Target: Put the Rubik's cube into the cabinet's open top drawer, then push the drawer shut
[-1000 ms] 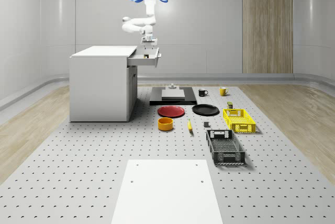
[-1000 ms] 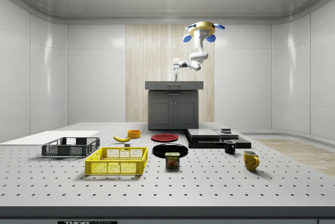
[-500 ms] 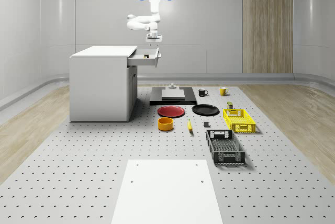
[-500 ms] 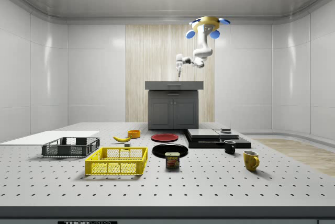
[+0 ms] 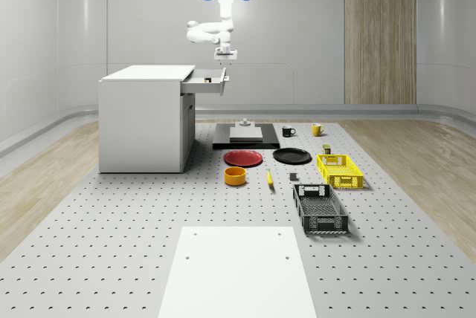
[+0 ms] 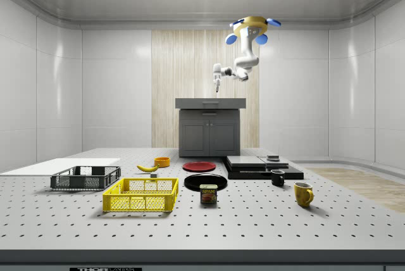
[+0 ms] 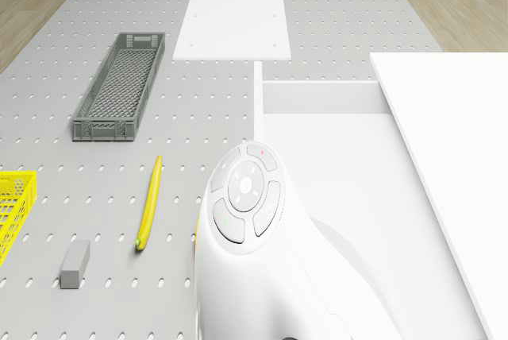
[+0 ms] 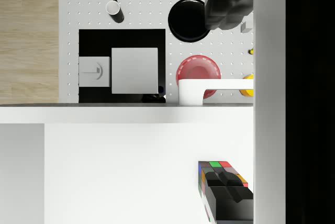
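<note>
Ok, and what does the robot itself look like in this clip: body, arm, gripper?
A glossy white jointed arm hangs under a drone with a yellowish hub and blue rotor pods. In the drone view the arm's rounded white shell carries a round cluster of grey buttons. The gripper looks dark, nearly black. No cables are apparent.

Hidden and cut-off parts around the open drawer

In the wrist view a dark gripper finger (image 8: 230,203) covers much of the Rubik's cube (image 8: 212,167), and another (image 8: 229,5) hides part of the black plate (image 8: 186,22). The drawer (image 8: 146,171) runs past the picture's edge. In the drone view the arm (image 7: 254,253) hides part of the drawer floor (image 7: 349,165); the yellow basket (image 7: 14,197) is cut off.
</note>
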Controlling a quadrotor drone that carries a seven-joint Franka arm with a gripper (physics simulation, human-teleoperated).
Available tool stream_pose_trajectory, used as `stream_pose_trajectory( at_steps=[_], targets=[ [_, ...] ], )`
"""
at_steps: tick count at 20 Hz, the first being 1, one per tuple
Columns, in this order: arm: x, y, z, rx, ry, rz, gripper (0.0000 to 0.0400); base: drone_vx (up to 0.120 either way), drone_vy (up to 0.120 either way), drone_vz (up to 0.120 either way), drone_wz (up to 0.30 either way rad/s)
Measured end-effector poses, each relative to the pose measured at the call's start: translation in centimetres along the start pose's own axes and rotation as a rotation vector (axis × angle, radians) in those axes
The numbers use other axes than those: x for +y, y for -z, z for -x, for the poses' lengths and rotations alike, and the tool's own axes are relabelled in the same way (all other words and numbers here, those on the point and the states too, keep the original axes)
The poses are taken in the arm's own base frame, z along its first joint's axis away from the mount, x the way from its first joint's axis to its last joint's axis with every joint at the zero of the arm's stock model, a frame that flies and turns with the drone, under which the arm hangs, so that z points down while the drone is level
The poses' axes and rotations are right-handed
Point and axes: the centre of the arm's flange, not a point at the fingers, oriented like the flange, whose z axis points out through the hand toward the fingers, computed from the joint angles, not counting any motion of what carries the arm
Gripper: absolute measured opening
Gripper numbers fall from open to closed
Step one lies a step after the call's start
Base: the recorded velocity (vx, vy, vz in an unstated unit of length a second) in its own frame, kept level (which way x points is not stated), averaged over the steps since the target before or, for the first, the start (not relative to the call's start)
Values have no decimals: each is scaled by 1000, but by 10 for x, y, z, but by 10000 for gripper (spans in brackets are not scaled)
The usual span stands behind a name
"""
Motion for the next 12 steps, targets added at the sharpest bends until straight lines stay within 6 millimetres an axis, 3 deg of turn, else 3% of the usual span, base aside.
stream_pose_trajectory(
  at_steps=[6, 12],
  targets=[
    [4, -1, -3, 37, 5, 36, 400, 0, 120, 0, 0],
    [-16, -40, 22, 609, -107, 666, 400, 0, 120, 0, 0]
  ],
)
